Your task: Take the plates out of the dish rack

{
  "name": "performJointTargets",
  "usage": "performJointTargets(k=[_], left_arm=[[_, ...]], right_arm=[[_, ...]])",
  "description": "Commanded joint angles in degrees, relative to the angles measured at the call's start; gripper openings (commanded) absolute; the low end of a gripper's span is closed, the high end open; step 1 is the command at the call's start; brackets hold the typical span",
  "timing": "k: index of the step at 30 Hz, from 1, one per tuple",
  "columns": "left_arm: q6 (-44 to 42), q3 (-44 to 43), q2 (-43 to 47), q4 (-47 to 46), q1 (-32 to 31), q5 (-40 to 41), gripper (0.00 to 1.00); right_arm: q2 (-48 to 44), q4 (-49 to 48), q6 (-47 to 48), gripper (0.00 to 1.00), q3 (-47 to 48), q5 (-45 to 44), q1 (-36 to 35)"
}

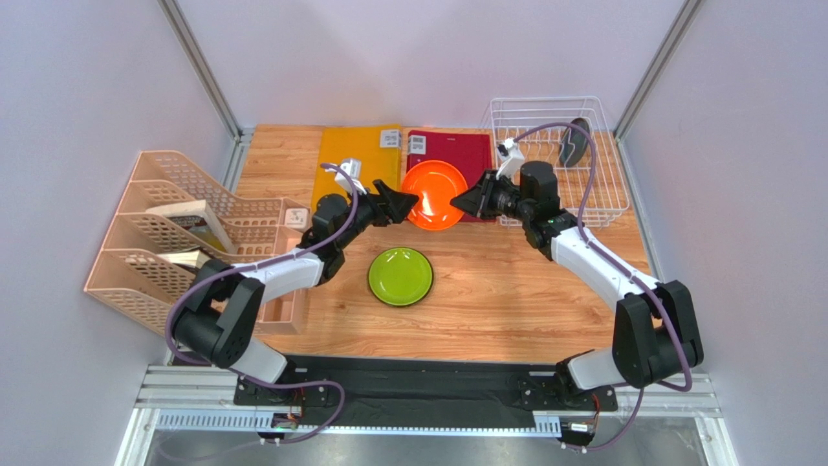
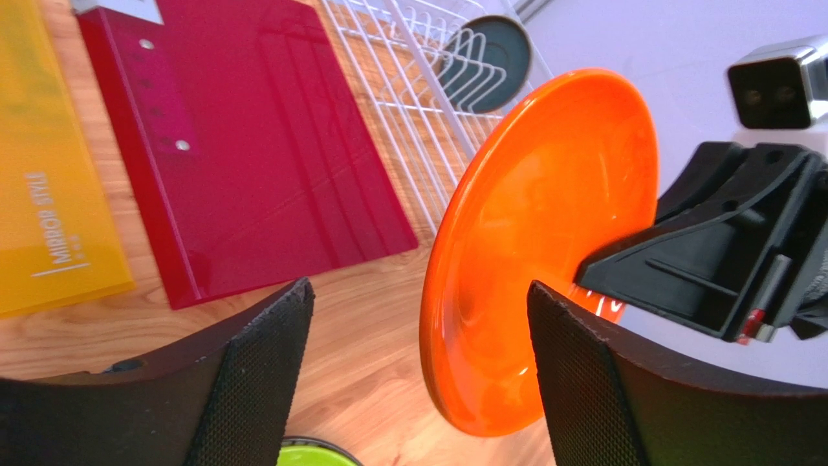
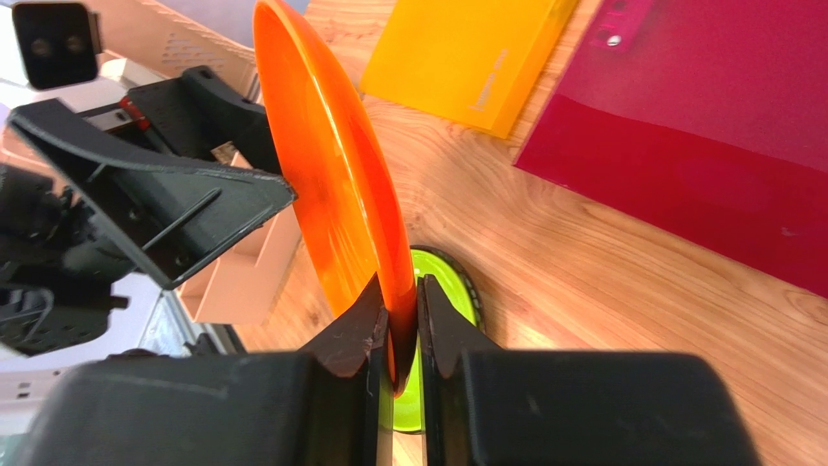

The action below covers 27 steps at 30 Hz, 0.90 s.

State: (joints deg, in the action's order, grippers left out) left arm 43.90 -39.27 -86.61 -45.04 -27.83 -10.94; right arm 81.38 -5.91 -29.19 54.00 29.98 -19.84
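- Right jaws pinch the right rim of the orange plate (image 1: 432,194), holding it tilted above the table (image 1: 515,282).
- Left jaws gape wide, straddling its left rim.

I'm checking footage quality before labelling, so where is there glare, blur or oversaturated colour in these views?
Top external: soft even light, all sharp, the orange plate saturated. Left wrist: a pale sheen on the plate's face, the dish rack behind it crisp. Right wrist: the body of the right gripper is blurred at the bottom, the plate rim brightly lit.
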Motion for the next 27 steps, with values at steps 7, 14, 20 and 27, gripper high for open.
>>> performJointTargets(k=[7, 14, 20, 27], left_arm=[[5.40, -1.08, -3.56, -12.17, 1.55, -9.54, 0.35], [5.50, -0.81, -5.06, -12.62, 1.73, -9.98, 0.00], [0.32, 3.14, -0.33, -5.52, 1.73, -3.94, 0.00], [-8.48, 9.63, 14.07, 16.09, 1.73, 6.18, 0.00]], right_arm=[[3.25, -6.92, -4.03, 0.00, 3.92, 7.20, -0.38], [4.39, -6.48, -3.95, 0.00, 4.62, 8.78, -0.47], [3.35, 3.06, 1.05, 0.52, 6.64, -0.07, -0.29], [-5.61, 13.64, 9.76, 0.61, 7.52, -27.75, 0.06]])
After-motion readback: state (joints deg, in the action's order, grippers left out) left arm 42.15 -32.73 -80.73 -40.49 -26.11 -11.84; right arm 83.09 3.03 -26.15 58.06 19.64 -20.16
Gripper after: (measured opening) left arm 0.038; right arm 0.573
